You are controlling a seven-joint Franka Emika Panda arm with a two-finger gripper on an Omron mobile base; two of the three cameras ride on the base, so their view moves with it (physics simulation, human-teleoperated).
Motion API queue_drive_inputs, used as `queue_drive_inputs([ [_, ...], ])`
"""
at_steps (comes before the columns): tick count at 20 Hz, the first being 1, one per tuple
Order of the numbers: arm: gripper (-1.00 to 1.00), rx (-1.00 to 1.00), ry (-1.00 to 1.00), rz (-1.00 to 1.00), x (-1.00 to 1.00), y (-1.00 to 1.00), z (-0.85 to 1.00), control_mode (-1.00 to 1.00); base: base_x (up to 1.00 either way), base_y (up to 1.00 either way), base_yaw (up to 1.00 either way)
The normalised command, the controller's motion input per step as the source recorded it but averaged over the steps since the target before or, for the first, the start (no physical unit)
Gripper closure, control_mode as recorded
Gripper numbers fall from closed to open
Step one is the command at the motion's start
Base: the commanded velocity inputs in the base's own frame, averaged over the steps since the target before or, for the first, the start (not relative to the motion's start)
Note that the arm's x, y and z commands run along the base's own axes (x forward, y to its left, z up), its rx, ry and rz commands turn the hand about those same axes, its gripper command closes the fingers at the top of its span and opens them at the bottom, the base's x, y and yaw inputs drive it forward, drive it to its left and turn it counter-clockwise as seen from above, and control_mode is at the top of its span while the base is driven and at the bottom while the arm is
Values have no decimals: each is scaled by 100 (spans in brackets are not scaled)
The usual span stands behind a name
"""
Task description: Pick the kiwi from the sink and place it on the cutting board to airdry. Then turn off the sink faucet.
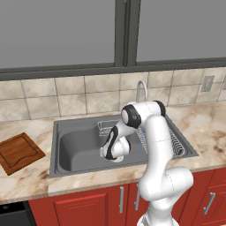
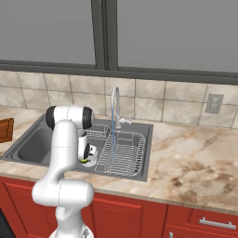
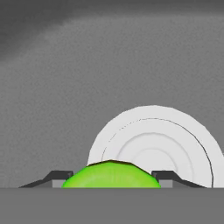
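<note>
Claw point(image 3: 111, 176) down inside the sink point(image 1: 79, 145), fingers point(image 3: 59, 177) either side of the kiwi point(image 3: 111, 175) w/ tips against its flanks, so closed on the fruit. Round silver drain point(image 3: 157, 144) just beyond the claw, partly behind the kiwi. Faucet point(image 2: 115, 104) behind claw at the sink's back edge, thin water stream point(image 2: 113, 139) falling onto the wire rack point(image 2: 122, 155). Cutting board point(image 1: 20, 152) well apart on the bench point(image 1: 198, 128), past the sink's far end.

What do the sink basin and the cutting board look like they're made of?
The sink looks like dark grey metal with a matte finish: even grey, no shine, a silver drain. The cutting board looks like reddish-brown wood, with visible grain lines and a thin dark groove set in from the edge.
</note>
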Motion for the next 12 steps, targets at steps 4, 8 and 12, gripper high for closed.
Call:
queue_drive_inputs([
  [4, 100, 0, 0, 0, -2, 0, 19, -100, 0, 0, 0],
  [8, 100, 0, 0, 0, -2, 0, 26, -100, 0, 0, 0],
  [12, 100, 0, -1, 0, -6, 0, 27, -100, 0, 0, 0],
])
